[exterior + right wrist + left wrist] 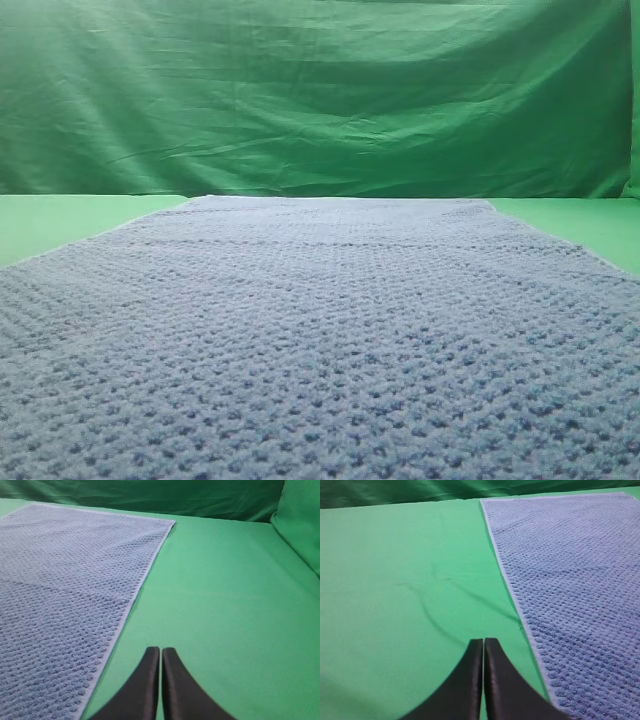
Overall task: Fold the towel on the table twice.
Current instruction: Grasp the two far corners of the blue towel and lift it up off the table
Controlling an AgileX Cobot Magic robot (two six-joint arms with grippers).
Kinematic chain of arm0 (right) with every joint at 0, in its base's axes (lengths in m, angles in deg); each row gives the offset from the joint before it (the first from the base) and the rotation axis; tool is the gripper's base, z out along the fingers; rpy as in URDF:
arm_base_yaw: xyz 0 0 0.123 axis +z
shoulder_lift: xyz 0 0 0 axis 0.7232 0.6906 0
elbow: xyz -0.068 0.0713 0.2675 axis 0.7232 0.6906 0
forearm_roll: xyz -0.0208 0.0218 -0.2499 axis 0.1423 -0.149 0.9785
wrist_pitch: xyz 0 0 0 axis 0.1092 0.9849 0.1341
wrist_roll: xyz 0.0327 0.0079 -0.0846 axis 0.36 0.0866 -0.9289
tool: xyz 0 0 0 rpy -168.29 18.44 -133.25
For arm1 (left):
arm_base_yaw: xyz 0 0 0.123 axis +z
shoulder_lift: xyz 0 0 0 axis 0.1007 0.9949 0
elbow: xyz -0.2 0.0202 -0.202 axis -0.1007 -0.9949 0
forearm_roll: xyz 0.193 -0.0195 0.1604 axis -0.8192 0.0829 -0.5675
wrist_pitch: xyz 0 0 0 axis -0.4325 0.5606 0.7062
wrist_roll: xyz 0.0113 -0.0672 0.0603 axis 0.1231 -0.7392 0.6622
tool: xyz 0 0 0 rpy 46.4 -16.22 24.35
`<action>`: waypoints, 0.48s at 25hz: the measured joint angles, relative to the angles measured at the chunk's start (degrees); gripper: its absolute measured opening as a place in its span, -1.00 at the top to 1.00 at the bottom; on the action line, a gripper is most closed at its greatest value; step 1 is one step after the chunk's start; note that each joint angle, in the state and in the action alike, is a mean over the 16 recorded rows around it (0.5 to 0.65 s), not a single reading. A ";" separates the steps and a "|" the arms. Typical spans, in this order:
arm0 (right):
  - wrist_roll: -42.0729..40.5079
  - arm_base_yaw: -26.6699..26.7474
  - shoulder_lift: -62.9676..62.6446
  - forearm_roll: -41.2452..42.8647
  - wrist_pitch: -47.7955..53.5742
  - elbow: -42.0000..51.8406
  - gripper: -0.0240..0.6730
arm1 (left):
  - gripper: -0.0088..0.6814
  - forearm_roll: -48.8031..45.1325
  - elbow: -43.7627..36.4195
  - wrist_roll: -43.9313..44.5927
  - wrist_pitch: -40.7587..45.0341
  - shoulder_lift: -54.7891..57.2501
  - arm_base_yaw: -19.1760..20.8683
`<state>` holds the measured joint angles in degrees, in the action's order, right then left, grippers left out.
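The blue-grey waffle-weave towel [320, 330] lies flat and unfolded on the green table [60, 220], filling most of the high view. Neither arm shows in that view. In the left wrist view my left gripper [483, 641] is shut and empty over bare table, just left of the towel's [570, 590] left edge. In the right wrist view my right gripper [160, 650] is shut and empty over bare table, a little right of the towel's [65, 590] right edge.
A wrinkled green backdrop curtain [320, 90] hangs behind the table. The table cover has a few shallow creases [427, 610] left of the towel. A green fabric fold [300, 525] rises at the far right.
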<state>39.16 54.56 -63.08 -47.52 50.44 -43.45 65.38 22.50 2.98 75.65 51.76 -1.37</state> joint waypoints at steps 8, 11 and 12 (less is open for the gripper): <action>0.06 0.00 0.00 -0.59 -5.40 0.05 0.93 | 0.97 4.07 -0.06 -0.10 -4.11 0.00 0.00; 0.11 0.00 0.00 -1.27 -9.18 0.05 0.93 | 0.97 7.23 -0.08 -0.14 -6.57 0.00 0.00; 0.13 0.00 0.00 -1.54 -10.36 -0.01 0.93 | 0.97 8.32 -0.08 -0.15 -7.33 0.00 0.00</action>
<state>39.29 54.56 -63.08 -49.06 40.08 -43.47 73.70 22.42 2.83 68.32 51.76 -1.37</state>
